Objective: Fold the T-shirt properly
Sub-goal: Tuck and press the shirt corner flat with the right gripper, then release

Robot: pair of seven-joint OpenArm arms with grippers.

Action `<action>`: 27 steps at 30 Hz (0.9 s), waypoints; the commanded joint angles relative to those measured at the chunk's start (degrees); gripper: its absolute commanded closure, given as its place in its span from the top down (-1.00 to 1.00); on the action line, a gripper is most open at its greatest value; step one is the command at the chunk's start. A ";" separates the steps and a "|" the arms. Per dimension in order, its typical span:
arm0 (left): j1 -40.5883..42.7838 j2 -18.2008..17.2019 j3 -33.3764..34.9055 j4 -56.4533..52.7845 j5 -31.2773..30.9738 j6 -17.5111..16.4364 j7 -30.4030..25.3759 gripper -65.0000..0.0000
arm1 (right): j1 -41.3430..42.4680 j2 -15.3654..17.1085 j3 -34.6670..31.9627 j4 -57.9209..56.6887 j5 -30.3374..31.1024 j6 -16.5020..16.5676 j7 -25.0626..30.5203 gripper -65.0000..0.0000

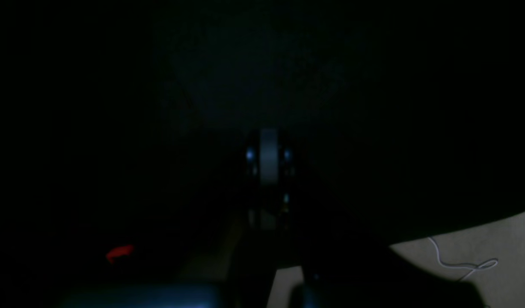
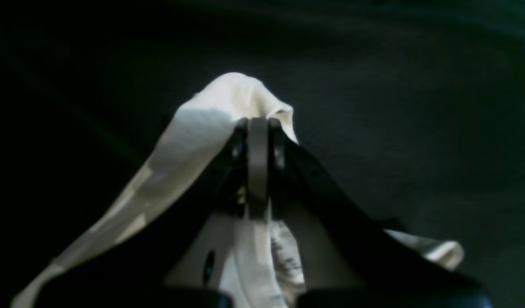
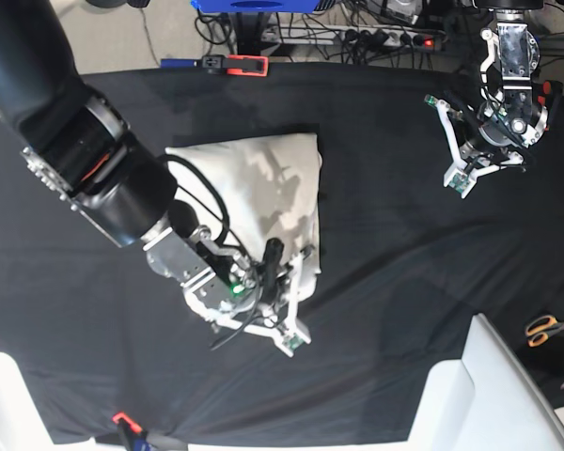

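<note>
The cream T-shirt (image 3: 254, 183) lies partly folded on the black table cover (image 3: 404, 254), left of centre in the base view. My right gripper (image 3: 296, 282) sits at the garment's near right corner and is shut on a raised fold of the T-shirt (image 2: 211, 124). In the right wrist view the cloth drapes over the closed fingertips (image 2: 258, 124), and a dark printed mark shows below them. My left gripper (image 3: 461, 150) hovers over bare black cover at the far right, well away from the shirt. It appears only dimly in the very dark left wrist view as the left gripper (image 1: 268, 141), shut and holding nothing.
Orange-handled scissors (image 3: 545, 329) lie at the right edge. A white panel (image 3: 479, 385) juts in at the bottom right. A red and blue clamp (image 3: 230, 64) grips the far edge of the cover. A power strip (image 3: 385, 38) and cables lie beyond it.
</note>
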 commanded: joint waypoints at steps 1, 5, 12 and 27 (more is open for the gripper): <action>-0.41 -0.75 -0.25 0.71 0.14 0.29 -0.51 -1.00 | 2.41 -0.06 0.51 0.80 0.25 -0.19 2.12 -1.00; -0.41 -0.75 -0.25 0.71 0.14 0.29 -0.51 -1.00 | 2.59 -0.15 0.51 0.80 0.34 -0.19 2.47 -1.00; -0.41 -0.75 -0.25 0.71 0.23 0.29 -0.51 -1.00 | 2.41 -0.59 0.60 0.80 0.51 -0.27 2.56 -1.00; -0.41 -0.75 -0.25 0.71 0.14 0.29 -0.51 -1.00 | 1.53 2.84 16.60 9.95 0.34 -0.27 -3.68 -0.33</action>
